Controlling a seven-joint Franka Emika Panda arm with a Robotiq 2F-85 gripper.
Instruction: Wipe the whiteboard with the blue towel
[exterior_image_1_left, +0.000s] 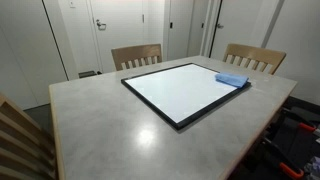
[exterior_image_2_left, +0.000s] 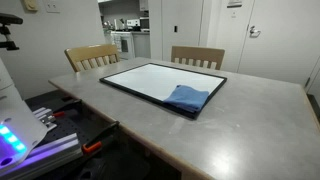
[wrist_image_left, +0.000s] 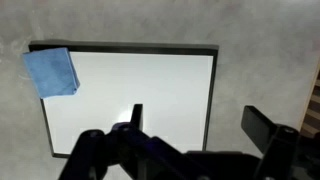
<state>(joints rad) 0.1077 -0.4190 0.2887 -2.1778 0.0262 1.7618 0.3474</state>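
Note:
The whiteboard (exterior_image_1_left: 180, 92) lies flat on the grey table, glossy white with a thin black frame; it shows in both exterior views (exterior_image_2_left: 150, 78) and in the wrist view (wrist_image_left: 130, 90). The blue towel (exterior_image_1_left: 231, 79) lies folded on one corner of the board, seen also in an exterior view (exterior_image_2_left: 187, 97) and at the upper left of the wrist view (wrist_image_left: 50, 72). My gripper (wrist_image_left: 200, 120) shows only in the wrist view. It is open and empty, high above the board's edge, far from the towel.
Two wooden chairs (exterior_image_1_left: 136, 55) (exterior_image_1_left: 254, 57) stand at the table's far side, and a third chair back (exterior_image_1_left: 20, 140) at the near corner. The grey tabletop (exterior_image_1_left: 100, 120) surrounds the board. Doors and walls lie behind.

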